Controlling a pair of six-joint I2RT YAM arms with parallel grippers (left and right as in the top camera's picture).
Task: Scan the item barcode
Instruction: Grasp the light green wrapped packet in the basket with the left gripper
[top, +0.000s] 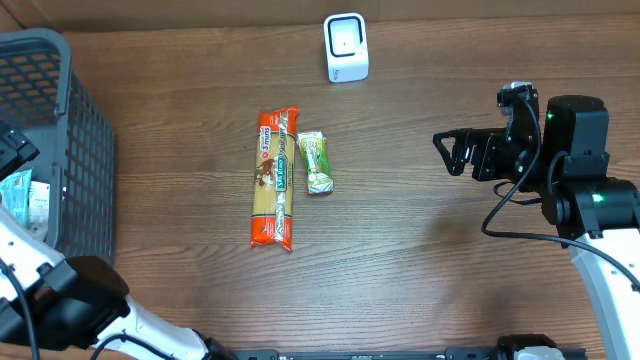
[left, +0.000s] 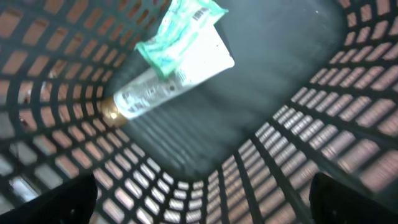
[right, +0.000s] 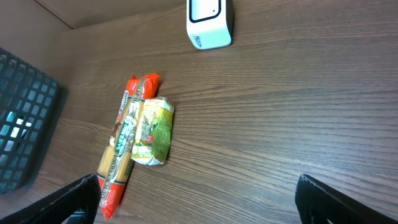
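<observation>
A white barcode scanner stands at the back of the table. On the wood in the middle lie a long orange pasta packet and a small green packet, side by side. My right gripper hovers open to their right, holding nothing. My left gripper is open inside the dark mesh basket. Ahead of it on the basket floor lie a white tube with a gold cap and a green pouch.
The basket fills the table's left side, its walls close around my left fingers. The basket's corner also shows in the right wrist view. Bare wood lies between the packets and my right arm.
</observation>
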